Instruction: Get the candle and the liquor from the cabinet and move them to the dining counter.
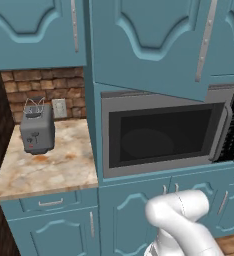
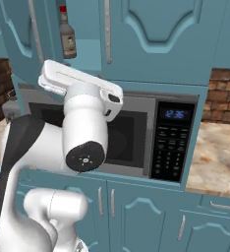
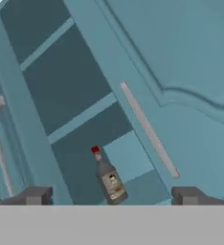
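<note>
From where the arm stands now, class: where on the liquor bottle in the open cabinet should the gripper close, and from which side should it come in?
Grip the liquor around its broad body, below the rounded shoulders; the narrow neck and red cap offer less hold. It stands upright on a shelf of the cabinet, so come in level through the open front. The gripper is open, the bottle ahead between its fingertips.

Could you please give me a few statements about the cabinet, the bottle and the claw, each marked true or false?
1. The liquor bottle stands inside the open cabinet. True.
2. The claw is shut on the bottle. False: its jaws stand wide apart, with the bottle ahead between the fingertips, unheld.
3. The bottle has a red cap. True.
4. The microwave door hangs open. False: it is closed.
5. A toaster sits on the small marble counter. True.
</note>
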